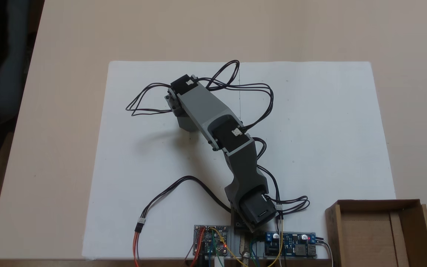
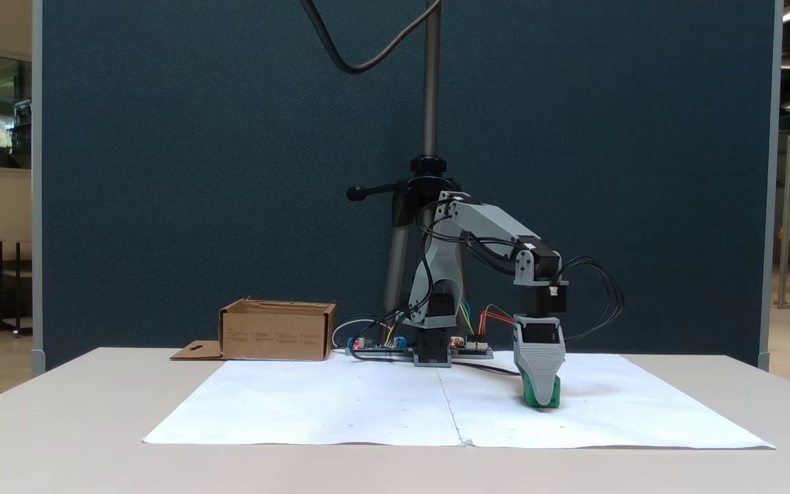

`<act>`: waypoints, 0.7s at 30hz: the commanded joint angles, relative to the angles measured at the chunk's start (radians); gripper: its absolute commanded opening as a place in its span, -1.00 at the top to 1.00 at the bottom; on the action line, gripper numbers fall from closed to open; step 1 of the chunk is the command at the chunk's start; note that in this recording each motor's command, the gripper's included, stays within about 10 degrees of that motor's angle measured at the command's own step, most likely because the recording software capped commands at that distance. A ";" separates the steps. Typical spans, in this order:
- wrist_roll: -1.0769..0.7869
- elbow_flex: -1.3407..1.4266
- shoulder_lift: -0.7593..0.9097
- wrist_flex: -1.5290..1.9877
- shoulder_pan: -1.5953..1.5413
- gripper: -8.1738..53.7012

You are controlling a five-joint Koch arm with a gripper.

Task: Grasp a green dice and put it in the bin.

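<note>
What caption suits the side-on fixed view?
Grey tool lowered over a small bright green plastic dice on white paper; brown cardboard bin waits behind.

In a fixed view from above, the arm's own links cover the pincer and the green dice beneath it. The bin (image 1: 384, 230) is cut off by the bottom edge there. In a fixed view from the front, the pincer (image 2: 539, 398) hides most of the green dice (image 2: 554, 396); its pips and the jaws' spacing cannot be made out

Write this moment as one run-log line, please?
arm: reaching down to paper | gripper: at green dice, grip state unclear | dice: on paper | bin: apart, no dice seen inside
</note>
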 commanded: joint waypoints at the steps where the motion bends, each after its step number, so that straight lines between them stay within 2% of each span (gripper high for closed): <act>1: 0.067 0.002 0.026 0.003 -0.015 -0.53; 5: 0.069 0.015 0.026 0.003 -0.015 -0.32; 10: 0.071 0.018 0.026 0.003 -0.015 -0.29; 17: 0.078 0.017 0.026 0.003 -0.015 0.25; 21: 0.078 0.017 0.026 0.005 -0.015 0.26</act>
